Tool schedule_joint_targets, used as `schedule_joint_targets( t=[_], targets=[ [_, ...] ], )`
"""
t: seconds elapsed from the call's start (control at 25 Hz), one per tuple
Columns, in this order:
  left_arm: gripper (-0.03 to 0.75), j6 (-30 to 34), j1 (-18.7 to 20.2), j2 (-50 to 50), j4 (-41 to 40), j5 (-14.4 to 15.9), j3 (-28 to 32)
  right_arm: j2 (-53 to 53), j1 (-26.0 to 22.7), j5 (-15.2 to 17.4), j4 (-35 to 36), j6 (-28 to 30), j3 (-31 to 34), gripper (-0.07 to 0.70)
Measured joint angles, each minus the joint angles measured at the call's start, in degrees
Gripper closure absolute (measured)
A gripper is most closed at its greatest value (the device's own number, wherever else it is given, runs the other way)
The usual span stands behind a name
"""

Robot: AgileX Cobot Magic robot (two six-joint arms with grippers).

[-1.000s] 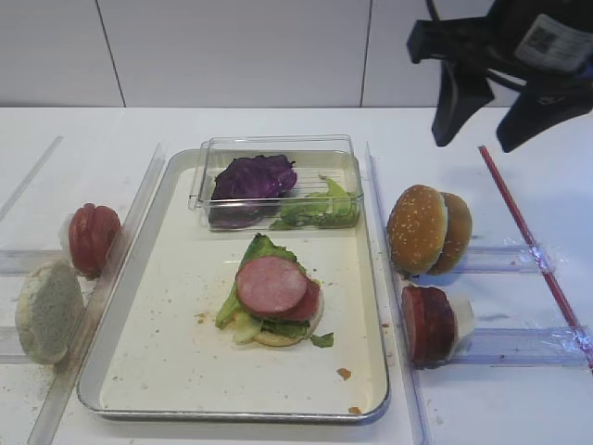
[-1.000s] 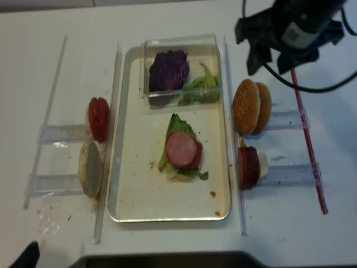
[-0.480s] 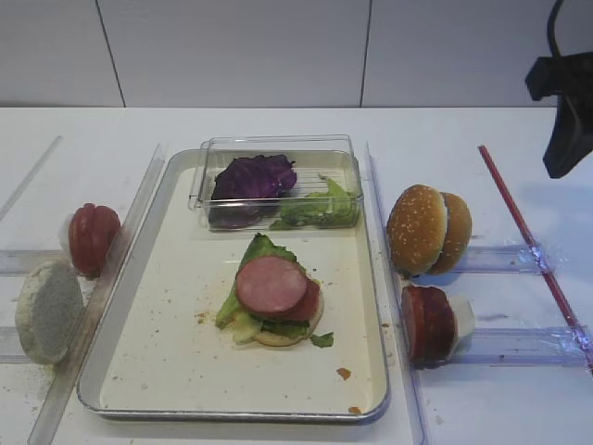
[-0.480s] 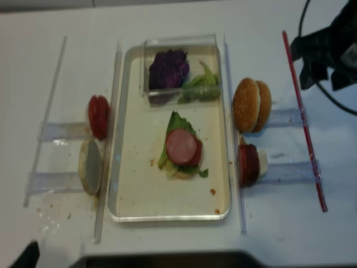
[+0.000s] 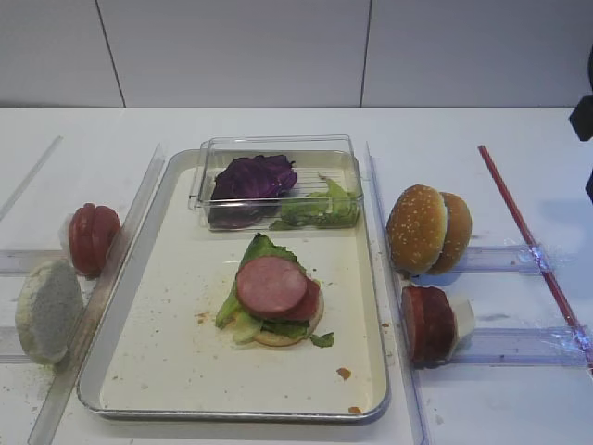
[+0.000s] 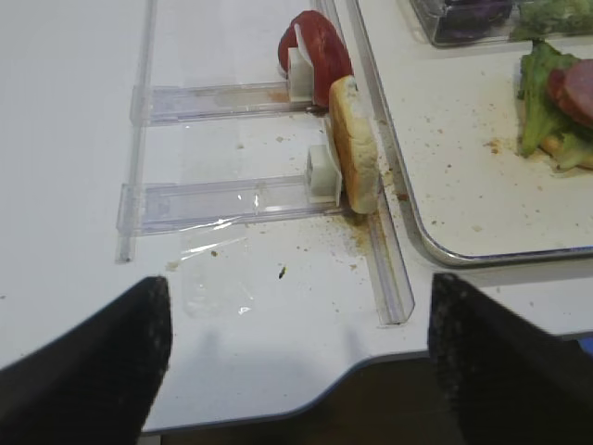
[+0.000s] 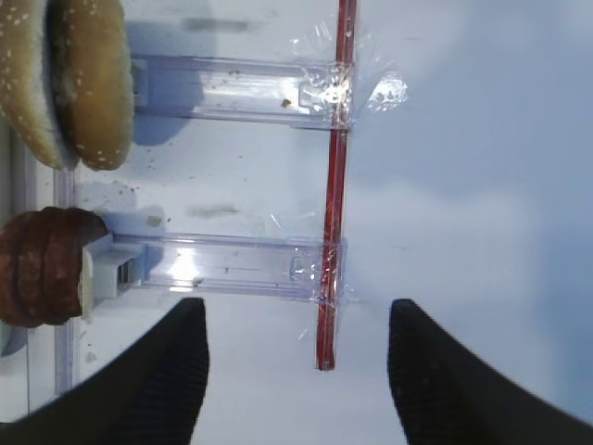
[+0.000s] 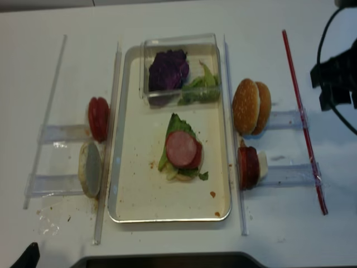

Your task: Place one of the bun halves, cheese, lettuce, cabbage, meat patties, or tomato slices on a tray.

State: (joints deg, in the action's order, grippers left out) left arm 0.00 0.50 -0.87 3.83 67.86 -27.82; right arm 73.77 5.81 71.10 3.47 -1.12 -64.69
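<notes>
The right gripper (image 7: 296, 371) is seen from its wrist camera as two broad, matte black fingers (image 7: 167, 371) with rounded, tapering outlines, framing the end of the red strip (image 7: 334, 185). In the realsense overhead view its body (image 8: 337, 78) appears as a blocky black housing, right of the red strip, with a thin black cable looping above it. The left gripper (image 6: 301, 352) is shown as two equally dark, blurred, rounded fingers.

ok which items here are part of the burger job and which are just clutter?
Job:
tray
buns
patties
tomato
lettuce
cabbage
stack

Clutter:
clear box
red rod
acrylic racks
</notes>
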Motion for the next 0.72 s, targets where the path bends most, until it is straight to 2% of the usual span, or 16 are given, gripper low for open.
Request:
schedule_joint_targets(
  t=[0.72],
  targets=[
    [0.179,-0.30,0.00,0.00,0.00,0.00,0.00,-15.63,0.00,0.41,0.00,2.44,1.61,0.176]
  ],
)
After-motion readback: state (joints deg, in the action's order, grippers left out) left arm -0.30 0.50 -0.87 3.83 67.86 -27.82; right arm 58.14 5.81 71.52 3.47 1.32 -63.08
